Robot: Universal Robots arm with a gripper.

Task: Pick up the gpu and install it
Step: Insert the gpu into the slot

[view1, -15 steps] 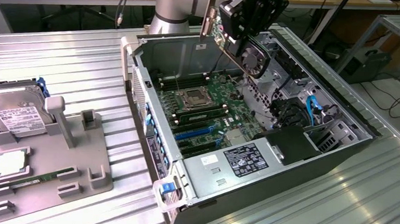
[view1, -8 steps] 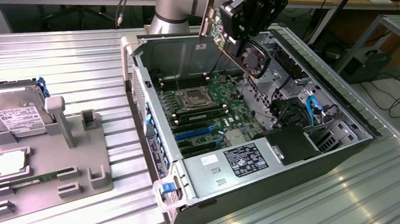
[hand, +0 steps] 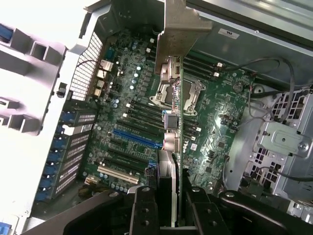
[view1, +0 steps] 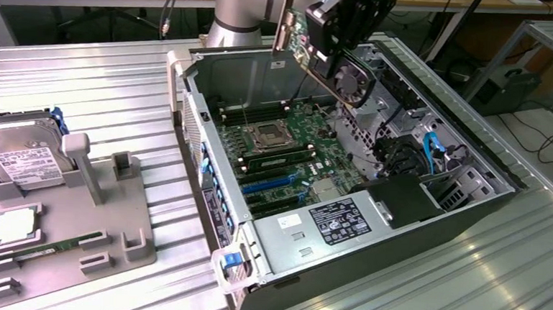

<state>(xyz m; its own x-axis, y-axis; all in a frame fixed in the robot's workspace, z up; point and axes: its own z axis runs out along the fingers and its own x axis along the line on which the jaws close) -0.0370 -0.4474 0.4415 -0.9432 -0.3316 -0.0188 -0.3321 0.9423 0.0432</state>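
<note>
Pincer (hand: 171, 218) pinching gpu (view1: 350, 79) on edge above open case (view1: 262, 71), long axis tilted, silver bracket (view1: 289, 27) toward exterior view's left

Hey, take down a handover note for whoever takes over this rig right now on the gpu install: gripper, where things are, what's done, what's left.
Gripper: jaws shut on the gpu, which is held on edge.
Where: the gpu hangs in the air over the open computer case, above the motherboard and clear of it.
Done: gpu picked up and brought over the case.
Left: the card is not seated yet; the blue expansion slots are empty.
</note>
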